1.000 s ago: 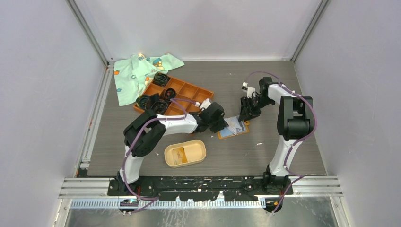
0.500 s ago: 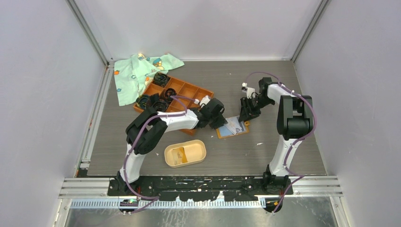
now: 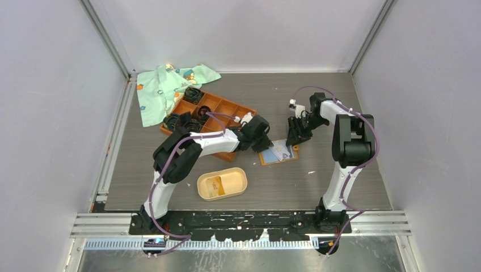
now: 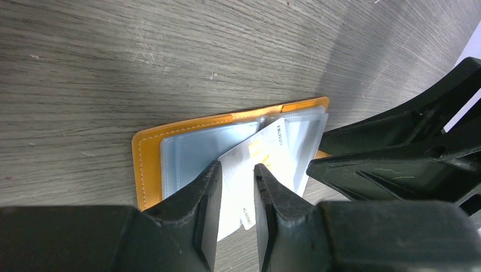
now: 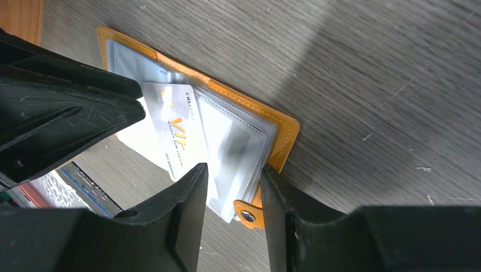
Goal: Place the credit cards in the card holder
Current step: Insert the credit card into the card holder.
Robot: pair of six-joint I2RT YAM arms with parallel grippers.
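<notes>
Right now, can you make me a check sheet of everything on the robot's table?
Surface: grey wood-grain table, a few white specks at the front right.
Job's things: white plastic card with orange VIP lettering, sticking out of the open orange wallet with clear sleeves; beige oval tray near the front, something golden-yellow inside, too small to name.
Clutter: orange grid tray holding black coiled bands; green patterned cloth at the back left.
Grippers: left gripper straddles the card; right gripper straddles the wallet's snap edge; grip unclear for both.
Cables: purple cables loop along both arms.
Surroundings: pale walls, metal rails.
</notes>
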